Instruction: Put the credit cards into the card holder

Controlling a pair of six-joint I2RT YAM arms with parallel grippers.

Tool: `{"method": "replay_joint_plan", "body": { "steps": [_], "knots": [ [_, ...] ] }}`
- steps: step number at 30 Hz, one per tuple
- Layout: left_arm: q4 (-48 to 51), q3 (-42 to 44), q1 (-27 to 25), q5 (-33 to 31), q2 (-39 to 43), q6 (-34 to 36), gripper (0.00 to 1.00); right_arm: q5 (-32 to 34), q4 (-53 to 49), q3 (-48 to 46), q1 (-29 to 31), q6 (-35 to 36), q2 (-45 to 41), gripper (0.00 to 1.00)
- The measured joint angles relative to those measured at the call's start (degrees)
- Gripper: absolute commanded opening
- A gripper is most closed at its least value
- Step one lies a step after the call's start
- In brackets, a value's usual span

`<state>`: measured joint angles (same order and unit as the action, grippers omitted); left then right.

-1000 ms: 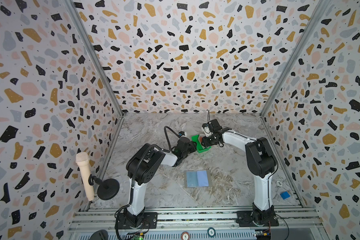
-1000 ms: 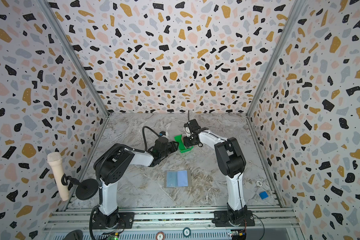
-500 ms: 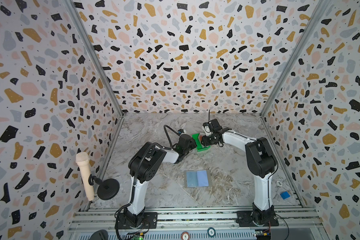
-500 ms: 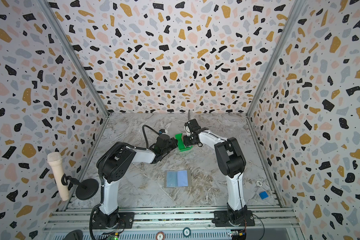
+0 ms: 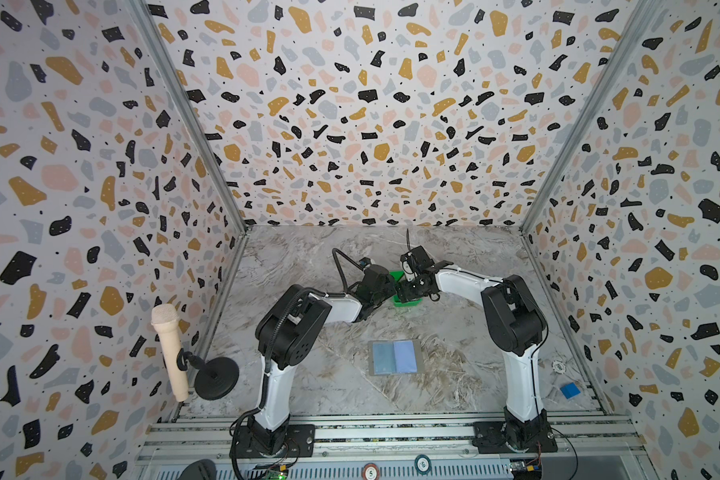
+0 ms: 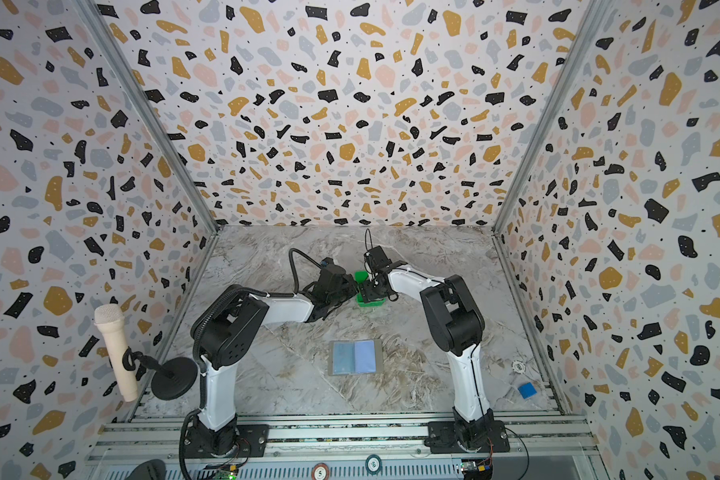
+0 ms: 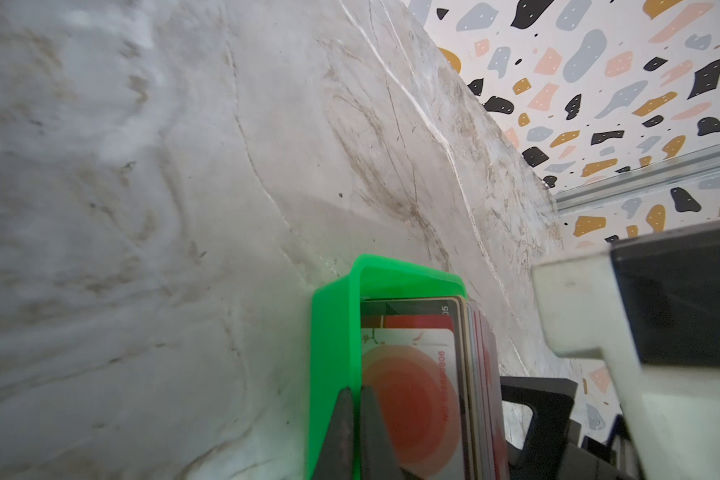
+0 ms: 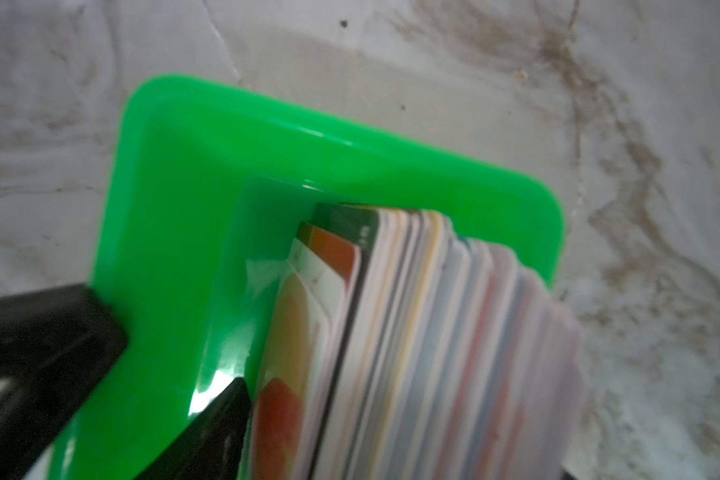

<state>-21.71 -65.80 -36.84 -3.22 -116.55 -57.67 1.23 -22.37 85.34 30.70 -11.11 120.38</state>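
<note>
The credit cards (image 7: 412,395) stand on edge as a mixed-colour stack (image 8: 433,332) inside a small green tray (image 5: 408,301) (image 6: 371,303) at mid-table. My left gripper (image 7: 356,432) is shut on the tray's side wall (image 7: 333,332), with one finger outside it and one inside against the front orange card. My right gripper (image 5: 410,291) (image 6: 368,291) hangs over the stack, open. In the left wrist view, one of its fingers (image 7: 537,399) shows just past the far side of the cards. The card holder (image 5: 395,357) (image 6: 354,357) lies open and flat nearer the front, showing two bluish panels.
A microphone on a black stand (image 5: 167,353) is at the front left. A small blue block (image 5: 569,390) and a white round chip (image 5: 558,366) lie at the front right. Speckled walls close in three sides.
The left gripper has slid in closer against the green tray. The right gripper has stayed over the tray.
</note>
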Motion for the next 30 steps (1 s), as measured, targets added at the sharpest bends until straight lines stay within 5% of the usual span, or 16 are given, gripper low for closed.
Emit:
{"method": "replay_joint_plan", "body": {
  "steps": [21,30],
  "knots": [
    [2.6,-0.6,-0.1,-0.7,0.6,-0.2,0.00,8.2,-1.8,1.2,0.8,-0.1,-3.1,0.82],
    [2.7,-1.0,-0.2,-0.3,0.6,-0.2,0.00,8.6,-2.6,2.1,0.9,0.3,-3.5,0.70]
  ]
}}
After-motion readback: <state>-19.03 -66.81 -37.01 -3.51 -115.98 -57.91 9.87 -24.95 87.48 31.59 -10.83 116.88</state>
